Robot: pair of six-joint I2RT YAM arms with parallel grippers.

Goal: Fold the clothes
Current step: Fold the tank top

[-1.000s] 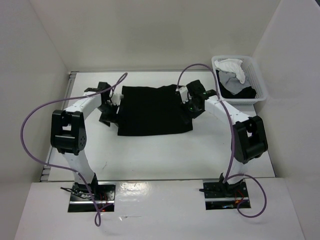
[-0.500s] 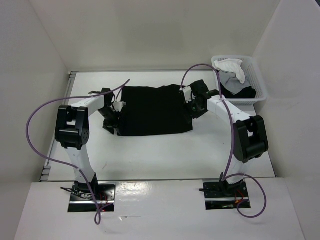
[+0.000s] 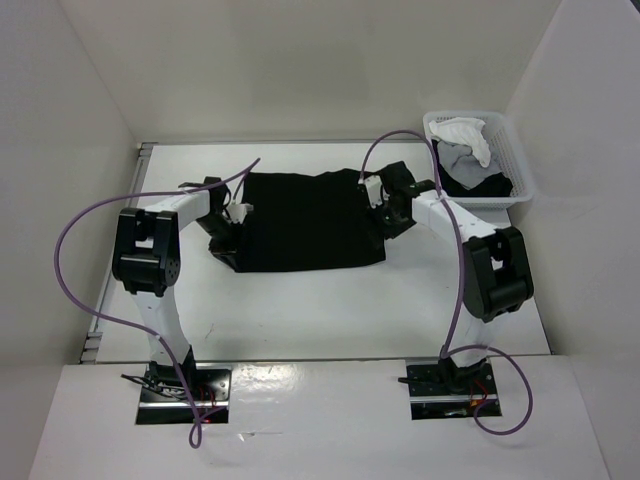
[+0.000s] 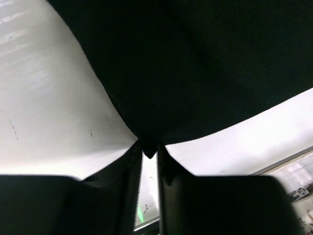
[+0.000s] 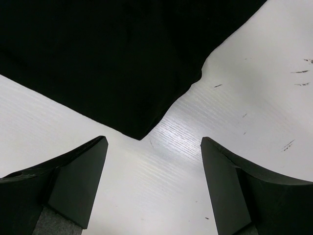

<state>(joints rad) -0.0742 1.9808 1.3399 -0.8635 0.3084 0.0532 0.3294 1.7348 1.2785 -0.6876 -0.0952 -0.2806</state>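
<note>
Barely begun: the black top lies spread out, unfolded, toward the far edge of the worktop. The left gripper pinches its left side; the right gripper hovers open over its right corner.

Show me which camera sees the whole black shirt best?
The top view: the black shirt lies flat, nearly all of it showing. The left wrist view shows only dark cloth pinched in the left claw. The right wrist view shows only a corner ahead of the open right claw.
</note>
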